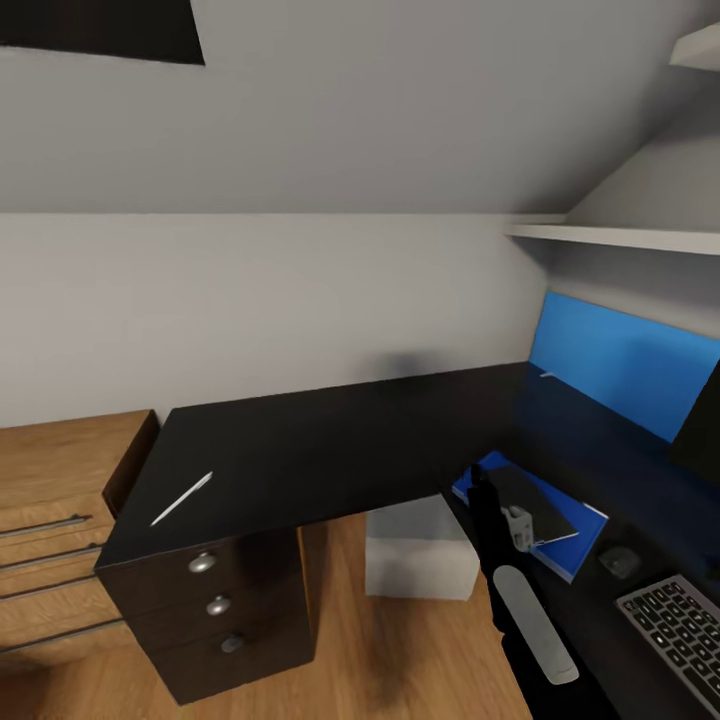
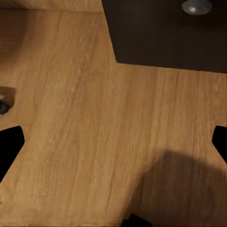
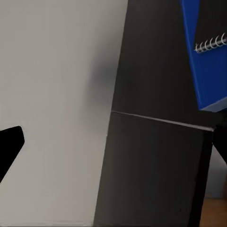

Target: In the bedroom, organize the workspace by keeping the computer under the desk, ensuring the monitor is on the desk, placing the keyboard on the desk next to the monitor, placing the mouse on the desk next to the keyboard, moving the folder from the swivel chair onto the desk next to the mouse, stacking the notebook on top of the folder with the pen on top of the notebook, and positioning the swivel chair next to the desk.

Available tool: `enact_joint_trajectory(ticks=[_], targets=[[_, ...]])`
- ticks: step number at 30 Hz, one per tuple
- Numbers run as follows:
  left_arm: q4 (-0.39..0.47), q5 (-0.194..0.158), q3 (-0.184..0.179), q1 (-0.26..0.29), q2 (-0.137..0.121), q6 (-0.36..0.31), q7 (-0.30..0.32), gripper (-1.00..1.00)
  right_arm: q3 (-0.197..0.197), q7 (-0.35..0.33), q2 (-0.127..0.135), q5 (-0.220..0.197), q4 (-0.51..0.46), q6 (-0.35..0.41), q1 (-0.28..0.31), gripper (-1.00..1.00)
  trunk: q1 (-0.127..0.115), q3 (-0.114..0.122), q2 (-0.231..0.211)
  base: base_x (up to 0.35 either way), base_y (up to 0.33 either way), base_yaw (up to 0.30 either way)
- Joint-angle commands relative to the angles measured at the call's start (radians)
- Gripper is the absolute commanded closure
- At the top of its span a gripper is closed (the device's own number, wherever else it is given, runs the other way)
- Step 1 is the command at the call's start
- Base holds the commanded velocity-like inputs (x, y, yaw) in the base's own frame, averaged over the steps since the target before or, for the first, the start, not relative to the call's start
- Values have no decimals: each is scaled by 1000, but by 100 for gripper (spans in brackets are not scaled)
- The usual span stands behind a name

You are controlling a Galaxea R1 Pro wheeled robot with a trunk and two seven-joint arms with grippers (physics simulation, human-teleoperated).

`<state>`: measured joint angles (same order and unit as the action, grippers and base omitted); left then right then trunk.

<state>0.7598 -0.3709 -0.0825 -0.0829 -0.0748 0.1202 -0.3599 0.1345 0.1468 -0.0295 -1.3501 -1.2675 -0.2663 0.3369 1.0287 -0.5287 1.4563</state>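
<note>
The desk [image 1: 330, 440] runs in an L: one black wing stretches along the grey wall, the other turns along the blue back panel [image 1: 625, 365] at the right. The pen [image 1: 181, 499] lies alone near the outer end of the long wing, slanted, just above the black drawers [image 1: 215, 600] with their round silver knobs. Beside that end stands a light-wood drawer chest [image 1: 55, 530].

On the other wing, near the inner corner of the L, the blue folder [image 1: 570, 535] lies flat on the desk top, and the dark notebook [image 1: 540, 505] rests on top of it, its wire spiral showing in the right wrist view [image 3: 210, 45]. Just beyond the folder along the desk's front edge sits the small black mouse [image 1: 618, 561], and next to that the keyboard [image 1: 680, 630], cut off by the frame. A dark slab at the right edge, by the back panel, is probably the monitor [image 1: 700, 430]. Under the desk, in the inner corner, the pale grey computer [image 1: 420, 550] stands on the wood floor [image 1: 400, 660].

The right arm [image 1: 525, 590] reaches along the desk's inner edge towards the folder. The right gripper [image 3: 113, 144] has its fingers spread wide, with the desk edge and the wall between them. The left gripper [image 2: 113, 139] is also spread wide, pointing down at the wood floor beside the drawers, holding nothing.
</note>
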Motion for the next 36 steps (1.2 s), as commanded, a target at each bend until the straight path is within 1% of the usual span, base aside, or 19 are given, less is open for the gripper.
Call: enact_joint_trajectory(ticks=[1,2,3,4,6,8,10,12,16,20,22,26,29,33,35,36], targets=[[-21,-10,-8,0,3,6,-7,-100,17,8,0,6,-1,-17,1,-100,0,0,0,0,0,196],[-40,-9,-8,0,9,6,-7,-100,41,18,-1,30,-1,-31,1,-100,0,1,0,0,0,200],[-67,-8,-7,0,19,8,-7,-100,139,83,-18,161,3,-112,1,-100,0,2,0,0,0,233],[-69,-8,-7,0,20,8,-8,-100,152,97,-22,185,5,-130,1,-100,0,2,0,0,0,239],[-74,-8,-7,0,21,8,-8,-100,184,141,-39,273,29,-200,1,-100,0,4,0,0,0,251],[-77,-9,-7,0,22,9,-8,-100,197,163,-59,340,64,-240,1,-100,0,4,0,0,0,260],[-78,-9,-6,0,22,9,-8,-100,199,173,-71,379,84,-258,1,-100,0,5,0,0,0,269],[-78,-9,-6,0,23,9,-8,-100,200,177,-77,398,99,-267,1,-100,0,5,0,0,0,272],[-80,-9,-6,0,24,9,-8,-100,201,178,-78,405,104,-269,1,-100,0,3,0,0,0,193],[-84,-9,-6,0,40,9,-7,-100,204,171,-79,413,111,-267,1,-100,0,0,0,0,0,43],[-85,-9,-6,0,41,9,-7,-100,203,169,-79,422,112,-265,1,-100,0,-2,0,0,0,6],[-85,-9,-6,0,41,9,-7,-100,195,172,-75,422,112,-258,1,-100,0,-2,0,0,0,1],[-85,-9,-6,0,41,9,-7,-100,183,171,-71,422,106,-210,1,-100,0,-3,0,0,0,0],[-85,-9,-6,0,42,9,-7,-100,166,170,-64,421,76,-188,1,-100,0,-3,0,0,0,0],[-85,-9,-6,0,41,9,-7,-100,164,175,-49,421,42,-151,-1,-100,0,-3,0,0,0,0],[-85,-9,-6,0,41,9,-7,-100,165,176,-45,421,33,-131,-2,-100,0,-3,0,0,0,0]])
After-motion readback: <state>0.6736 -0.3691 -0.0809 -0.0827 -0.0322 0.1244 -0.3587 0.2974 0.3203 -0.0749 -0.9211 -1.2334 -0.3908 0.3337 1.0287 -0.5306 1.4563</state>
